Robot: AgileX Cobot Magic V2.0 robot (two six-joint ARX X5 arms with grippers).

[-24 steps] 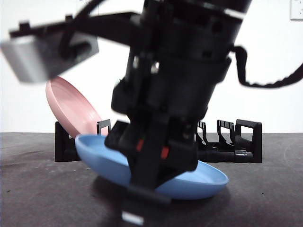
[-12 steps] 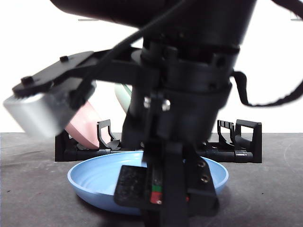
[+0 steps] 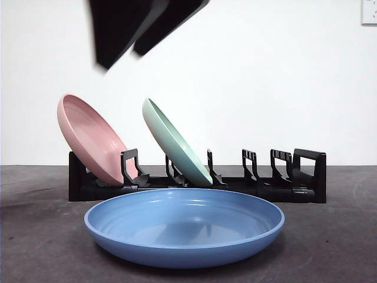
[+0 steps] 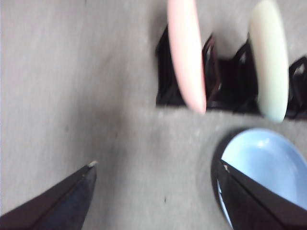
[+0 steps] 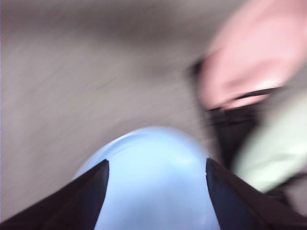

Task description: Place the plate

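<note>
A blue plate point(image 3: 184, 227) lies flat on the dark table in front of the black rack point(image 3: 294, 188). It also shows in the left wrist view point(image 4: 268, 165) and the right wrist view point(image 5: 153, 182). My right gripper point(image 5: 156, 162) is open and empty above the blue plate, its view blurred. A black blurred gripper tip point(image 3: 141, 29) at the top of the front view seems to be this one. My left gripper point(image 4: 156, 165) is open and empty, higher up and off to the plate's left side.
A pink plate point(image 3: 91, 138) and a pale green plate point(image 3: 174, 144) lean in the rack's left slots. Several slots point(image 3: 265, 168) on its right hold nothing. A white wall stands behind.
The arm that filled the front view has lifted up and away. The blue plate, tilted in its grip a second ago, now lies flat and released.
</note>
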